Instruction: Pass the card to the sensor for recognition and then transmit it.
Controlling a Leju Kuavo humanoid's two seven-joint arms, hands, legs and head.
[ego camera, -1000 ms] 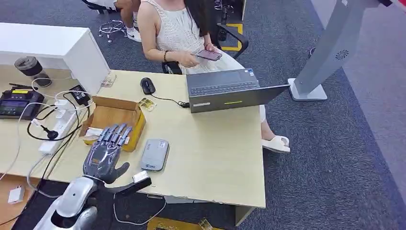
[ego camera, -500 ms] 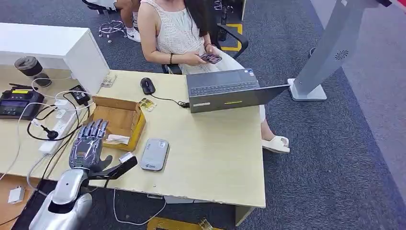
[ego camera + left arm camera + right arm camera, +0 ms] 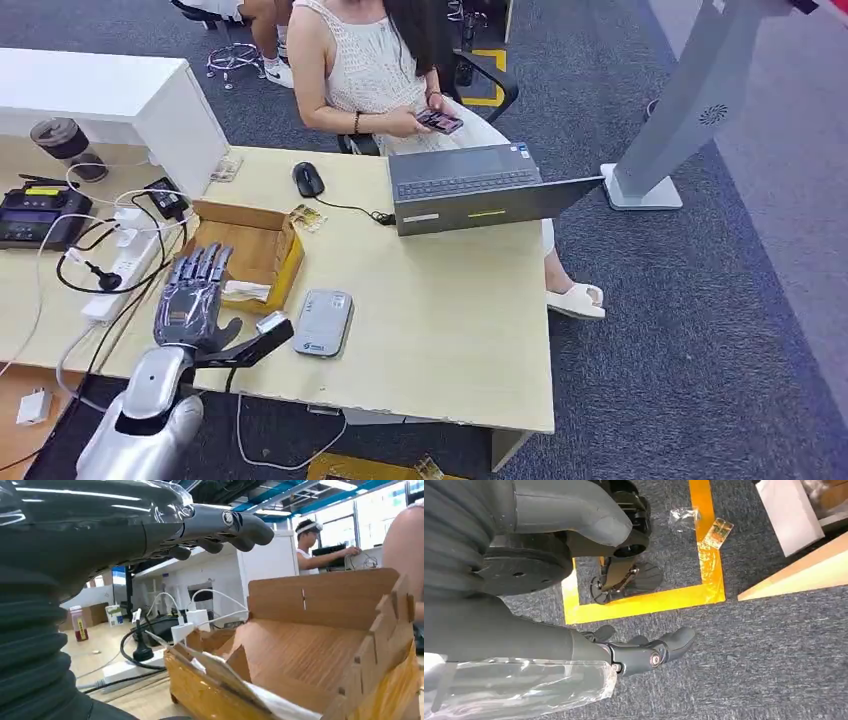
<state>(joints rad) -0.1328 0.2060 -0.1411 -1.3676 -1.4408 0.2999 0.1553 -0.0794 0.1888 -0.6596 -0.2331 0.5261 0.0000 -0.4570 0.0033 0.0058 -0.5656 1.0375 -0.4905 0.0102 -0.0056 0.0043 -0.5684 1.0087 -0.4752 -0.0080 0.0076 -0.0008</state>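
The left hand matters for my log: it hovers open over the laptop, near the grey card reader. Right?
Not quite. In the head view the left hand hovers open over the cardboard box, not the laptop; the grey card reader does lie nearby.

— Open from above over the cardboard box (image 3: 243, 250); low walls, left robot hand (image 3: 192, 300) with fingers spread at its near-left corner.
— Crowded to the left by cables and power strip (image 3: 122, 272). Bare surface (image 3: 450, 300) past the grey sensor (image 3: 323, 322), up to the laptop (image 3: 470, 188).
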